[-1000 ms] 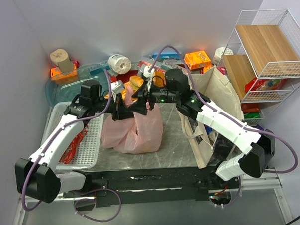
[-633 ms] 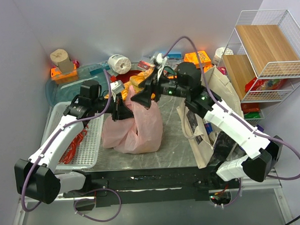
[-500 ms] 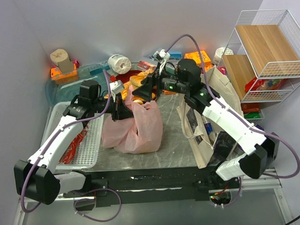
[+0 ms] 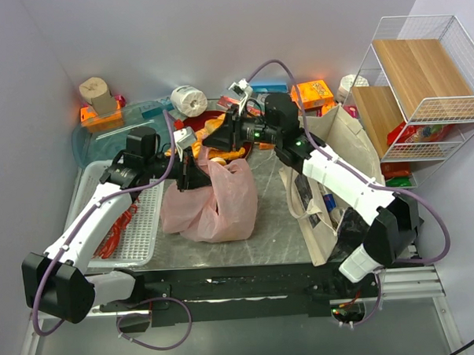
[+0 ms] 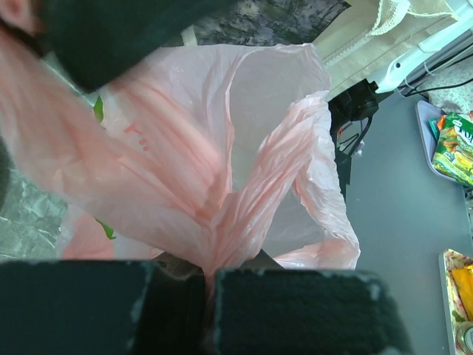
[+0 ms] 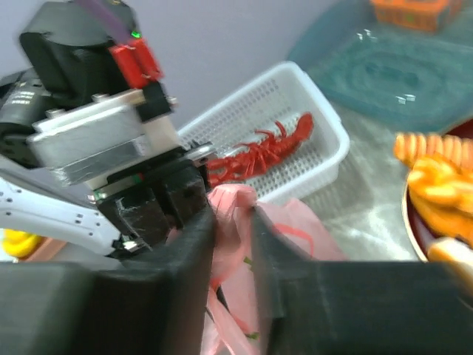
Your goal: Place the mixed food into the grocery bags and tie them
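On grey marbled tabletop (image 4: 274,223), pale walls (image 4: 215,37) — left gripper (image 5: 209,282) pinches pink bag (image 4: 215,206) (right gripper (image 6: 233,220): cannot tell).

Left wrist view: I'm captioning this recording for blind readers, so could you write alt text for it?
The left gripper is shut on a gathered fold of the translucent pink plastic bag, which fans out from it and fills most of the frame. A beige canvas tote shows at the top right.
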Controlling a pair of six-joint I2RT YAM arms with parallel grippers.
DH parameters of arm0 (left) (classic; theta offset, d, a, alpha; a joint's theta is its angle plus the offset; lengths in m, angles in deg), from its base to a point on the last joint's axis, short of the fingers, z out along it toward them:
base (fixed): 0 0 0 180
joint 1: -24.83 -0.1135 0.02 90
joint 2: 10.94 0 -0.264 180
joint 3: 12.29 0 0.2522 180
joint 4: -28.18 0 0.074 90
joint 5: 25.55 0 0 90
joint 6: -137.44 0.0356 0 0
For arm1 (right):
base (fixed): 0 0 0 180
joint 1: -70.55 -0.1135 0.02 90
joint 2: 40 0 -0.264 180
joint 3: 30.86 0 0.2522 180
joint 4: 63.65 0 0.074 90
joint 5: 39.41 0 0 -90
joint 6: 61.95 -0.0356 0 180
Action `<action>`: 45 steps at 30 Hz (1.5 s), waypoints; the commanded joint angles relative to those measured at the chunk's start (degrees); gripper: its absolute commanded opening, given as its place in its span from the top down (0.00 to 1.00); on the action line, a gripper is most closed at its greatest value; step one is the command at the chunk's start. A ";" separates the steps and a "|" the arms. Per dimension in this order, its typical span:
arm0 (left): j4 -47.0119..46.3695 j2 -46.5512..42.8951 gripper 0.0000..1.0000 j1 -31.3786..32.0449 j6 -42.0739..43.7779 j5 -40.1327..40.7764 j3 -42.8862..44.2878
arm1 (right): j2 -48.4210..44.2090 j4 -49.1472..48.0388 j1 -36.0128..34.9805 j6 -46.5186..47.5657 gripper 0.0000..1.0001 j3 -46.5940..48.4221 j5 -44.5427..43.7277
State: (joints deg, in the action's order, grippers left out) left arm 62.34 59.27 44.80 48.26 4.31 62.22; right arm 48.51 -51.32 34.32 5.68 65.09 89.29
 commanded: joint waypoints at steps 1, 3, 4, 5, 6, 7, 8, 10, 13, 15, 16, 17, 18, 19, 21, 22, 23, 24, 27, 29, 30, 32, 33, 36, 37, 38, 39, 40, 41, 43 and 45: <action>-1.16 -0.26 0.99 0.25 0.15 -1.47 0.51 | -3.78 -10.25 -0.16 -1.89 0.97 -2.91 2.70; -0.72 -0.17 0.98 0.25 0.24 -1.21 0.77 | -5.44 -11.22 -0.25 -1.01 1.00 -4.58 2.00; -0.37 -0.08 0.98 0.34 0.32 -0.69 0.86 | -5.89 -11.22 -0.16 -0.57 1.00 -5.28 1.91; -0.19 -0.08 0.98 0.25 0.41 -0.59 0.86 | -6.41 -11.14 -0.25 0.30 1.00 -5.55 1.73; -0.19 -0.25 0.97 0.25 0.06 -0.68 0.86 | -7.55 -10.79 -0.25 0.74 1.00 -5.99 1.30; -0.36 -0.25 0.96 0.25 -0.11 -0.59 0.86 | -8.26 -11.13 -0.25 1.18 1.00 -7.38 1.12; -0.63 -0.17 0.96 0.25 -0.46 -0.51 0.77 | -9.05 -11.57 -0.33 1.88 1.00 -8.18 0.86; -0.72 0.18 0.99 0.25 -0.38 -0.16 0.77 | -11.25 -12.54 -0.51 2.85 1.00 -9.94 1.37; -0.37 2.02 0.99 0.25 -3.28 0.81 1.39 | -13.18 -9.39 -3.05 7.24 1.00 -9.69 0.94; 0.42 3.61 0.99 0.25 -3.81 1.08 2.00 | -14.06 -6.93 -5.77 11.54 1.00 -9.33 -0.63; 0.51 4.05 0.99 0.25 -3.98 1.16 2.09 | -14.33 -4.92 -6.74 12.78 1.00 -9.33 -1.77; 0.51 4.49 0.99 0.25 -4.51 1.51 2.09 | -14.68 -4.29 -7.62 15.14 1.00 -9.42 -3.35; 0.69 4.75 0.99 0.25 -4.60 1.86 2.09 | -15.38 -3.76 -9.28 16.29 1.00 -9.59 -3.97; 0.78 4.84 0.99 0.25 -4.60 2.04 2.09 | -15.56 -2.88 -10.08 17.26 1.00 -10.03 -4.33; 1.13 5.28 0.99 0.16 -4.69 2.57 2.35 | -15.39 -1.13 -11.67 20.34 0.98 -9.86 -4.94; 1.13 5.37 0.99 0.16 -4.69 2.57 2.44 | -15.04 0.27 -13.33 21.39 0.97 -8.99 -5.47; 1.13 5.37 0.99 -0.01 -4.86 2.57 2.44 | -14.51 3.68 -14.04 23.84 0.96 -8.46 -6.26; 1.04 5.46 0.99 -0.02 -4.95 2.40 2.44 | -13.29 5.37 -14.74 24.82 0.96 -7.84 -8.01; 0.87 5.55 0.99 -0.19 -5.13 2.57 2.35 | -10.74 10.12 -17.73 27.81 0.95 -6.26 -10.65; 0.78 5.55 0.99 -0.19 -5.21 2.66 2.35 | -9.42 12.67 -20.10 29.49 0.95 -5.47 -12.23; 0.60 5.46 0.99 -0.19 -5.30 2.83 2.35 | -8.19 13.81 -20.89 30.10 0.95 -5.20 -13.37; 0.51 5.46 0.99 -0.28 -5.48 2.92 2.35 | -6.69 15.75 -22.82 31.07 0.94 -3.71 -18.03; 0.43 5.37 0.99 -0.28 -5.56 2.92 2.35 | -4.86 18.28 -23.36 31.33 0.94 -3.01 -19.35; 0.51 5.11 0.99 -0.37 -5.57 3.45 2.35 | -1.07 23.12 -24.94 31.69 0.94 -0.29 -25.41; 0.60 4.93 0.99 -0.37 -5.39 3.62 2.35 | -0.19 24.27 -25.21 31.60 0.94 0.68 -28.73; 0.78 4.84 0.99 -0.37 -5.30 3.89 2.35 | 1.04 25.07 -25.29 31.43 0.95 0.95 -30.07; 0.87 4.76 0.99 -0.37 -5.22 3.98 2.44 | 1.40 25.51 -25.47 31.34 0.95 0.95 -31.65; 0.95 4.49 0.99 -0.37 -5.13 4.06 2.44 | 1.66 26.56 -25.47 30.99 0.95 0.69 -32.97; 0.87 4.32 0.99 -0.45 -5.13 4.15 2.35 | 2.19 27.26 -25.56 30.90 0.95 0.60 -35.33; 1.04 4.14 0.99 -0.45 -4.86 4.59 2.44 | 2.54 29.54 -25.73 31.07 0.95 0.34 -37.20; 1.30 3.97 0.99 -0.54 -4.60 4.77 2.62 | 2.90 30.70 -25.91 31.16 0.95 -0.19 -38.52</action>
State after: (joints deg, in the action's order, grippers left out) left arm 66.71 64.74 44.06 43.91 10.48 62.86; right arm 48.66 -30.47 9.58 37.08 65.40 56.02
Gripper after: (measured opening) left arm 0.028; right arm 0.057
